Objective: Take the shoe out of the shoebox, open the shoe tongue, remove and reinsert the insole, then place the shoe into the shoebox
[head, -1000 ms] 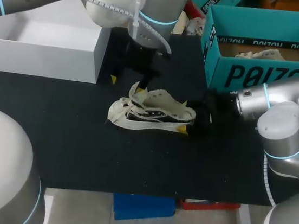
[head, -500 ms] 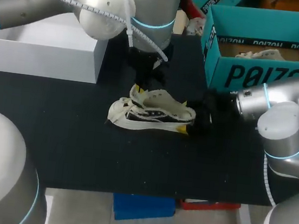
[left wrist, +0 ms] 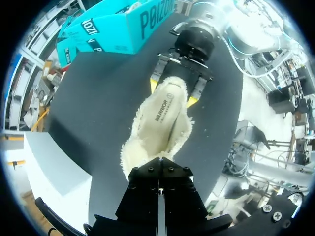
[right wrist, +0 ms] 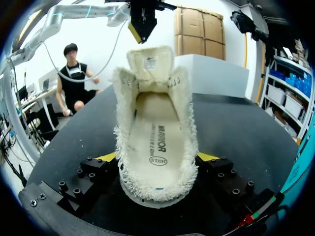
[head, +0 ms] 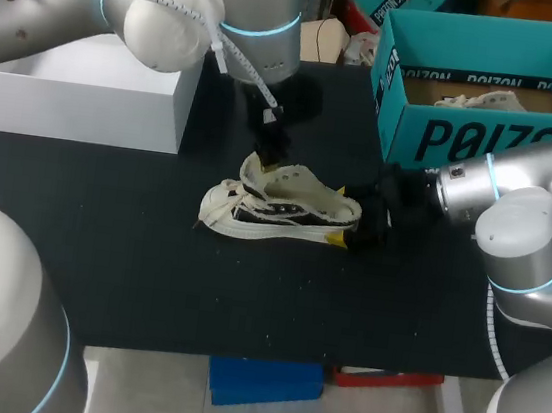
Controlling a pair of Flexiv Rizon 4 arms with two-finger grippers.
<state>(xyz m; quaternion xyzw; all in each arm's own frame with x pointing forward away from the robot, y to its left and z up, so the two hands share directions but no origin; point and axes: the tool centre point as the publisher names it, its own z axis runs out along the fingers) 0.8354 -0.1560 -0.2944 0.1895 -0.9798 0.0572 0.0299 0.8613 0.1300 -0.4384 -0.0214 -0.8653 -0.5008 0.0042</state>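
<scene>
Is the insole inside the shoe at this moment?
Yes, the right wrist view shows the insole lying flat inside the open shoe.

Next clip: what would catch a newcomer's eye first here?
A fuzzy cream shoe lies in the middle of the black table, its heel clamped by the right gripper. The left gripper hangs just over the shoe's raised tongue, and the open teal shoebox stands at the table's far right corner.

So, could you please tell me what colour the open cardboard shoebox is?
The open cardboard shoebox is teal with black print, clearest in the head view.
</scene>
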